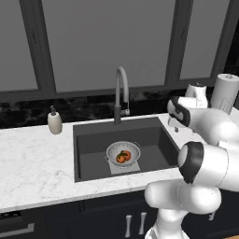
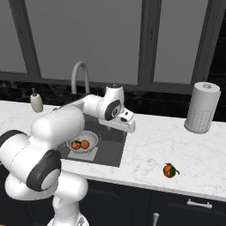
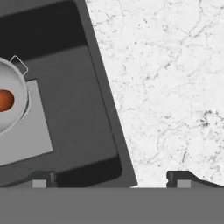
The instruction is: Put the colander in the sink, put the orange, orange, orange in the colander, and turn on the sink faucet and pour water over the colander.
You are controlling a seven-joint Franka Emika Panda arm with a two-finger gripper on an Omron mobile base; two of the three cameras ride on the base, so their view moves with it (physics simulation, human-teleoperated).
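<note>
Marble counter (image 2: 185, 150): lone orange (image 2: 169, 170); colander (image 2: 82, 144) holds seemingly two.

Shiny metal colander (image 1: 123, 153), matt dark sink (image 1: 93, 149), veined white marble counter (image 1: 32, 163).

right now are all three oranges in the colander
No, one orange lies on the counter right of the sink, outside the colander.

My arm (image 2: 66, 119) reaches over the sink (image 2: 112, 148), where the colander (image 2: 83, 144) holds two oranges (image 2: 81, 144); a third orange (image 2: 169, 171) lies on the counter (image 2: 176, 141).
</note>
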